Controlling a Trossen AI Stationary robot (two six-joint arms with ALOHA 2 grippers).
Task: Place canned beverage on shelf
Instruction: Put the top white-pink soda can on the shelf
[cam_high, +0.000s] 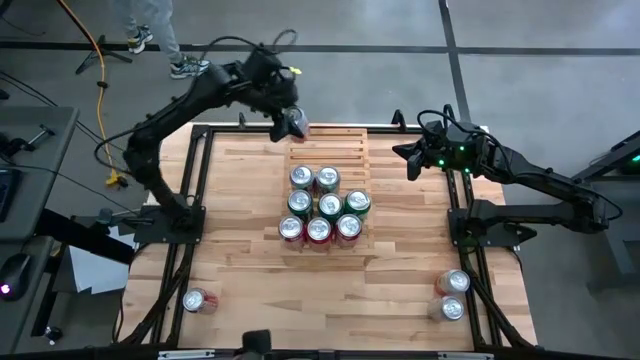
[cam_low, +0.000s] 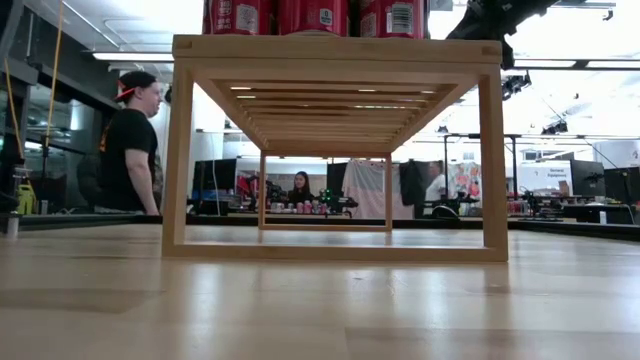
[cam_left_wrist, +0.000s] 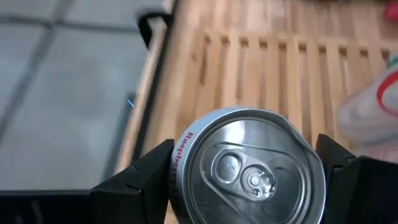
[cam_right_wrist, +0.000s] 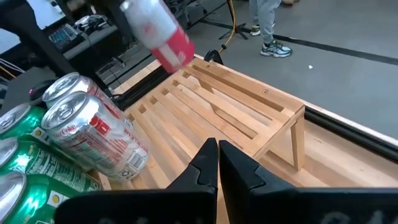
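My left gripper (cam_high: 290, 122) is shut on a red and white can (cam_right_wrist: 158, 31), held over the far left part of the pale-wood slatted shelf (cam_high: 335, 150). Several red and green cans (cam_high: 322, 205) stand on the shelf's nearer tiers; their lower parts show in the low view (cam_low: 310, 15). My right gripper (cam_right_wrist: 217, 158) is shut and empty. It waits in the air by the shelf's far right corner (cam_high: 410, 160). My left gripper pinches the can's side wall just below its top rim (cam_left_wrist: 180, 168) between the two fingers (cam_left_wrist: 149, 171), one on each side. The can's silver top (cam_left_wrist: 249, 165) faces the wrist. The can hangs tilted, clear of the shelf's slats (cam_right_wrist: 205, 106).
One loose can (cam_high: 197, 300) stands on the table near the front left. Two more cans (cam_high: 452, 295) are at the front right. The shelf's far tiers (cam_high: 330, 145) are bare slats. People stand in the room beyond the table (cam_low: 135, 145).
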